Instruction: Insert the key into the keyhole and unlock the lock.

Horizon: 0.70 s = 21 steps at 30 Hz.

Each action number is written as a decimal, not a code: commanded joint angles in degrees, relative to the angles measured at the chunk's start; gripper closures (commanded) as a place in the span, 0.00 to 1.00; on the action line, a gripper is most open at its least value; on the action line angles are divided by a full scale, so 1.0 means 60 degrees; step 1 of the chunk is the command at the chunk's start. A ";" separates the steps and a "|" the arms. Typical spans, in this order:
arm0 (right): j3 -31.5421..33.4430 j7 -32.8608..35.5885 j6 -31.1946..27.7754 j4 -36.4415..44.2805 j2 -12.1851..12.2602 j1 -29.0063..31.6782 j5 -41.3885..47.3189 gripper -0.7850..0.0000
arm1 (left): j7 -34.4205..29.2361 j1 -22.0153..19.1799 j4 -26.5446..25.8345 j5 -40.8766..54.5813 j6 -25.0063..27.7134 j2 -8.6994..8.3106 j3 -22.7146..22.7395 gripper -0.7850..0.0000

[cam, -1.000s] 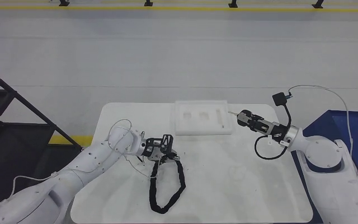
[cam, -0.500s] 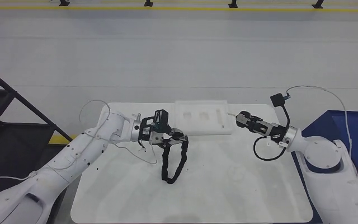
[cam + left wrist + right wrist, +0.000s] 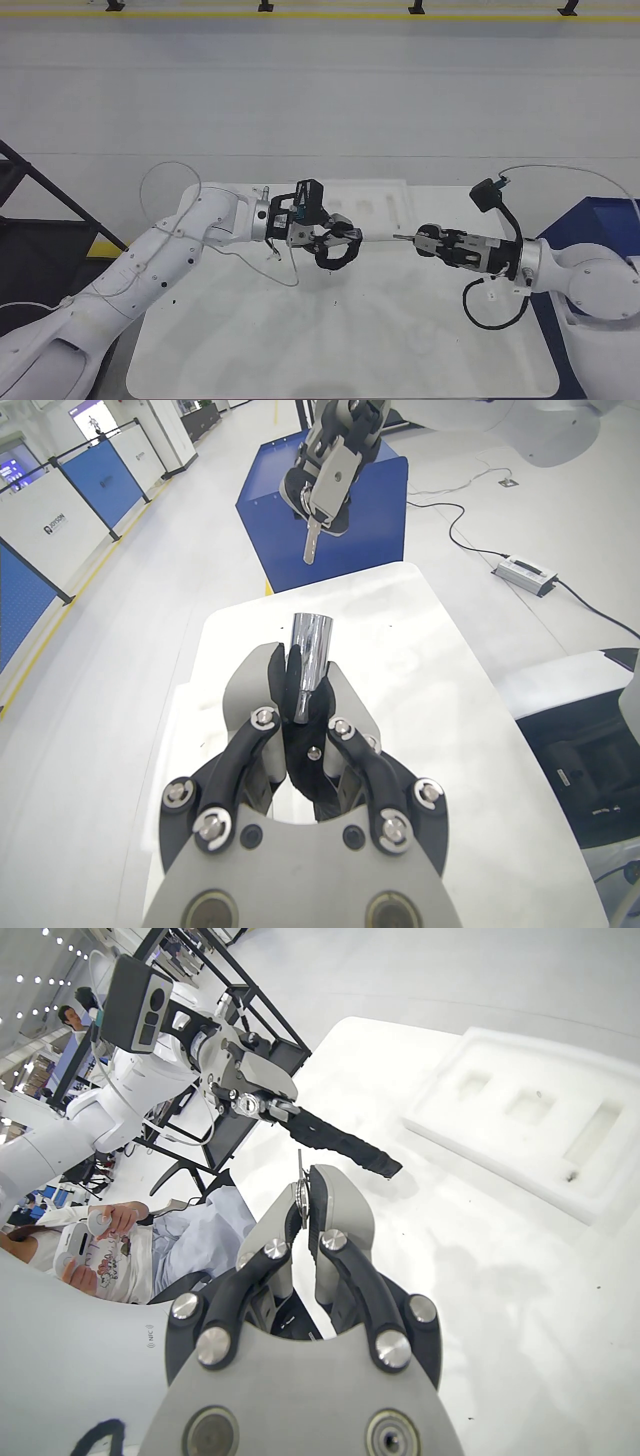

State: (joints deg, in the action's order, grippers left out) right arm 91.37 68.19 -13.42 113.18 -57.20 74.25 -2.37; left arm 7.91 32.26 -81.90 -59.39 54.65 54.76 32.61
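Note left gripper jaws pinching lock, held above table centre, chrome end pointing right. Note right gripper jaws pinching key, right of lock, tip facing it, apart. Record foam tray just beyond.

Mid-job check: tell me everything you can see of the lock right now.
The lock is a shiny chrome cylinder joined to a black, fabric-sleeved cable. The left gripper is shut on the cylinder's cable end and holds it above the table. The bare end is aimed toward the key in the right gripper, with a gap between them. The right wrist view shows its round end face. The cable curls into a loop beside the gripper.
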 commanded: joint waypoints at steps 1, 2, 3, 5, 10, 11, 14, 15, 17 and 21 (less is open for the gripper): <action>0.0065 -0.0055 -0.0007 0.0186 0.0025 0.0091 -0.0068 1.00 | 0.0099 -0.0125 0.0165 -0.0079 -0.0058 0.0181 -0.0150 1.00; 0.0096 -0.0098 -0.0024 0.0256 0.0037 0.0128 -0.0091 1.00 | 0.0249 -0.0169 0.0254 -0.0047 -0.0021 0.0270 -0.0214 1.00; 0.0124 -0.0156 -0.0045 0.0301 0.0046 0.0167 -0.0077 1.00 | 0.0510 -0.0204 0.0346 0.0024 0.0146 0.0362 -0.0281 1.00; 0.0154 -0.0223 -0.0144 0.0346 0.0054 0.0195 -0.0060 1.00 | 0.0588 -0.0221 0.0395 0.0030 0.0214 0.0391 -0.0302 1.00; 0.0154 -0.0223 -0.0144 0.0346 0.0054 0.0195 -0.0060 1.00 | 0.0588 -0.0221 0.0395 0.0030 0.0214 0.0391 -0.0302 1.00; 0.0154 -0.0223 -0.0144 0.0346 0.0054 0.0195 -0.0060 1.00 | 0.0588 -0.0221 0.0395 0.0030 0.0214 0.0391 -0.0302 1.00; 0.0154 -0.0223 -0.0144 0.0346 0.0054 0.0195 -0.0060 1.00 | 0.0588 -0.0221 0.0395 0.0030 0.0214 0.0391 -0.0302 1.00; 0.0154 -0.0223 -0.0144 0.0346 0.0054 0.0195 -0.0060 1.00 | 0.0588 -0.0221 0.0395 0.0030 0.0214 0.0391 -0.0302 1.00; 0.0154 -0.0223 -0.0144 0.0346 0.0054 0.0195 -0.0060 1.00 | 0.0588 -0.0221 0.0395 0.0030 0.0214 0.0391 -0.0302 1.00; 0.0151 -0.0497 0.0196 0.0480 0.0070 0.0361 -0.0405 1.00 | 0.0576 -0.0138 0.0366 0.0050 0.0120 0.0397 -0.0305 1.00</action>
State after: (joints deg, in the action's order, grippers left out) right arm 92.29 65.77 -13.16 115.51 -56.83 76.06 -3.93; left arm 11.43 30.97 -79.56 -59.20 55.91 57.11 30.79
